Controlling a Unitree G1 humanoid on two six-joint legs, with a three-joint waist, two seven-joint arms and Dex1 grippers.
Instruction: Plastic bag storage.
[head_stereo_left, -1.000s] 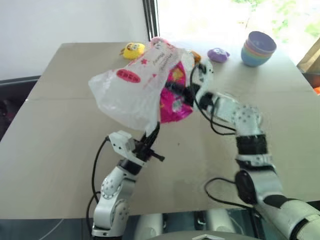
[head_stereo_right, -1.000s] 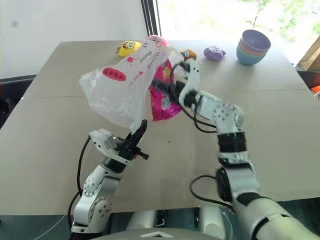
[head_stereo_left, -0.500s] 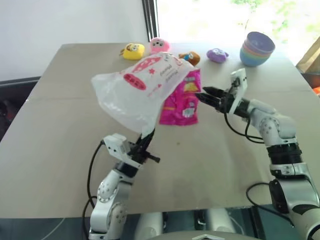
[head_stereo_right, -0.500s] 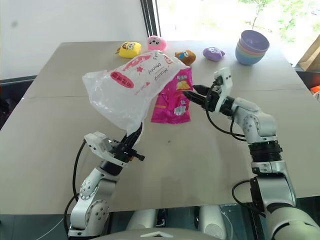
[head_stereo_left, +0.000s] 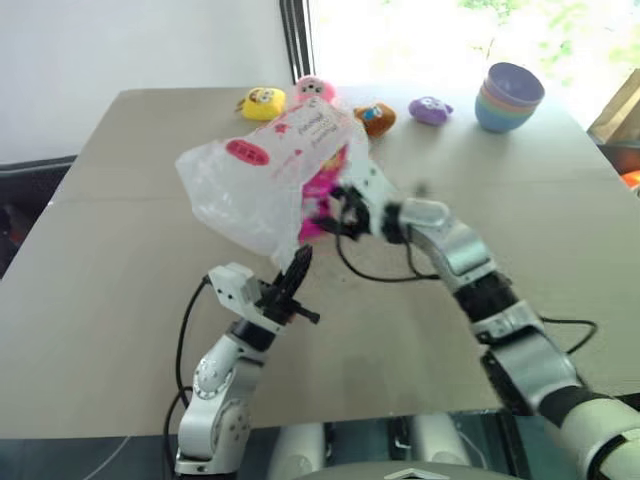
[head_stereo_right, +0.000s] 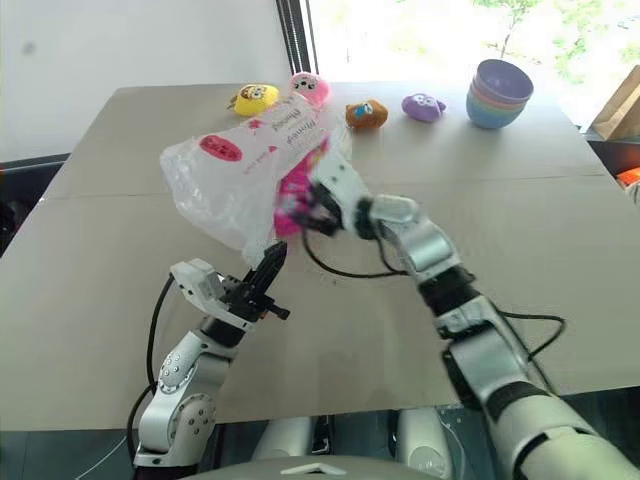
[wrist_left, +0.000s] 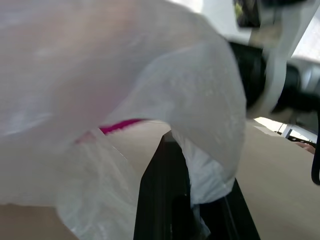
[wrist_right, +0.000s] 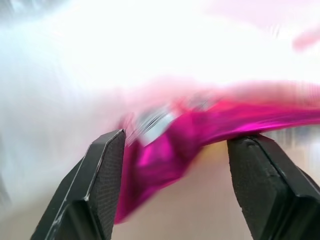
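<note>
The plastic bag (head_stereo_left: 262, 178), whitish crinkly film with red print, lies spread out over the table. Its lifted near end is pinched in my left gripper (head_stereo_left: 298, 272), which is shut on it and points about level, away from me; the left wrist view shows the film (wrist_left: 100, 75) draped over the black fingers (wrist_left: 165, 200). My right gripper (head_stereo_left: 334, 212) is open at the bag's right side. A shiny magenta snack packet (wrist_right: 200, 130) lies just ahead of its spread fingers (wrist_right: 100, 175), partly behind the bag (head_stereo_right: 235, 175). I cannot tell whether the fingers touch the packet.
Along the far edge of the tan table (head_stereo_left: 120, 260) sit a yellow toy (head_stereo_left: 262, 101), a pink toy (head_stereo_left: 314, 88), an orange toy (head_stereo_left: 375, 117), a purple toy (head_stereo_left: 430, 110) and stacked pastel bowls (head_stereo_left: 510, 96). A black cable (head_stereo_left: 375, 275) trails from my right arm.
My right gripper has swung left from beside the packet to the bag's side and rolled. The packet now sits against the bag. The left gripper has kept its hold.
</note>
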